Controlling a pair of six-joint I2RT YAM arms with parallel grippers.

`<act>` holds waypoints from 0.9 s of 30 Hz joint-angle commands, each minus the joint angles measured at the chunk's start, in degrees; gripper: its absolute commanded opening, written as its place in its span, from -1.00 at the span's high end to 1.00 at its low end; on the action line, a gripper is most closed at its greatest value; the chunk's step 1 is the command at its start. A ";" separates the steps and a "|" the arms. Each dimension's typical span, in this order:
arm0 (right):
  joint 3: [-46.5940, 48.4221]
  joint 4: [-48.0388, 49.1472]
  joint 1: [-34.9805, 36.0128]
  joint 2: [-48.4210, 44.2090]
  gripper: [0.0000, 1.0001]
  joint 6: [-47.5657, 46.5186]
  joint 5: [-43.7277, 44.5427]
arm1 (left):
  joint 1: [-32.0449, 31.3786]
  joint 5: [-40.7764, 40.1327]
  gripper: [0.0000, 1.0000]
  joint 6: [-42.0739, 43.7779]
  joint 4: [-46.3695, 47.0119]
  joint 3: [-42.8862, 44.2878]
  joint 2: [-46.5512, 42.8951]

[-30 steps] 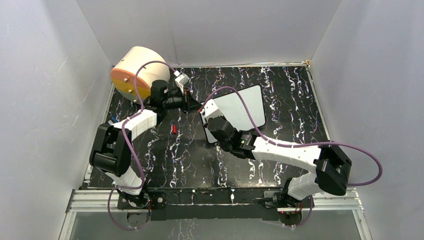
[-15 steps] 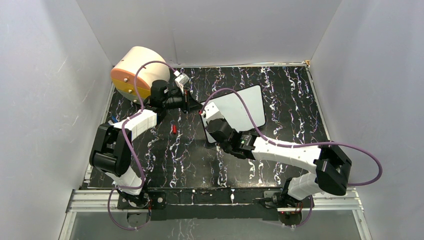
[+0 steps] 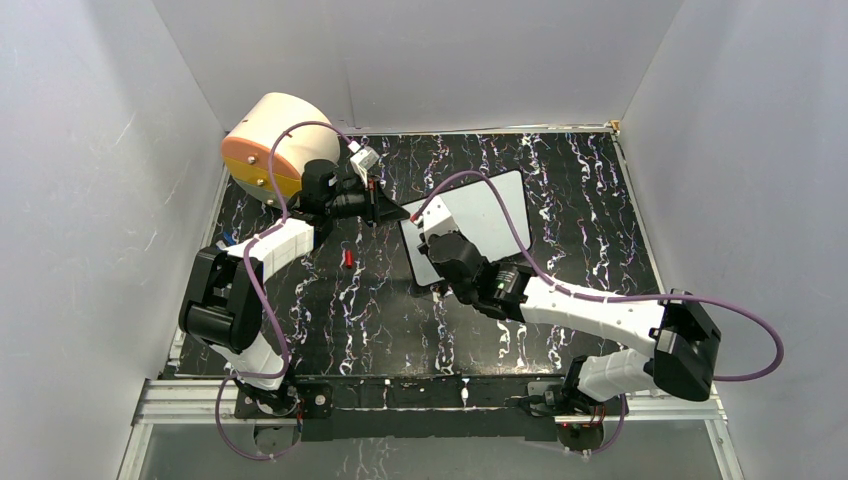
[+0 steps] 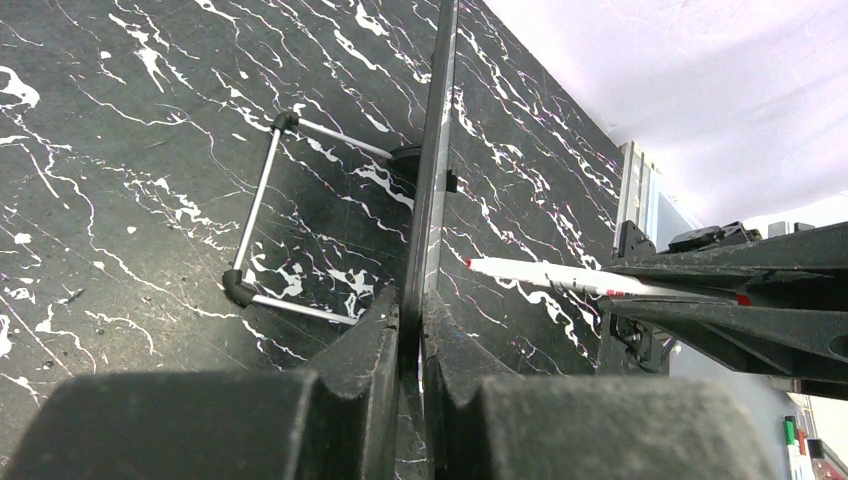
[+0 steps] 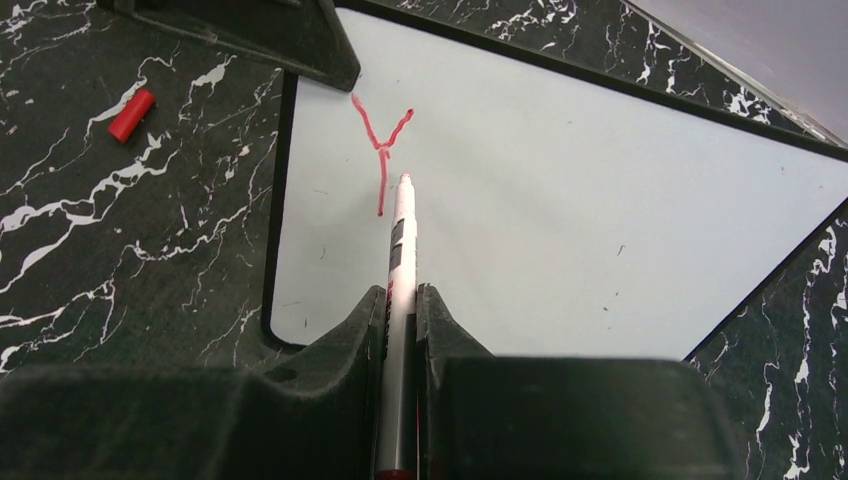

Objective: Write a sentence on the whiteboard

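Right wrist view: right gripper clamps a white marker pen just below the red letter Y near the small white rectangular whiteboard's corner, whose edge left gripper pinches; pressing hard could dislodge it.

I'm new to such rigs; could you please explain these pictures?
Two robot arms are bolted at a black marbled table's near edge. One picture looks down from above; two come from wrist cameras. The left arm's jaws clamp the edge of a small white rectangular whiteboard. The right arm's jaws are shut on a white marker pen, its tip by a red Y on the board. A red cap lies on the table, and a beige drum with an orange face sits at the back left.
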 commanded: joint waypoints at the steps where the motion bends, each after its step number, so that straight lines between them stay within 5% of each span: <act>1: -0.60 5.58 -0.63 -0.88 1.00 -1.13 1.12 | -0.34 -2.98 1.00 2.36 -3.36 1.10 -1.67; 27: -1.21 8.67 -1.91 0.66 1.00 -1.63 -0.65 | -0.35 -2.93 1.00 2.44 -3.63 1.22 -1.66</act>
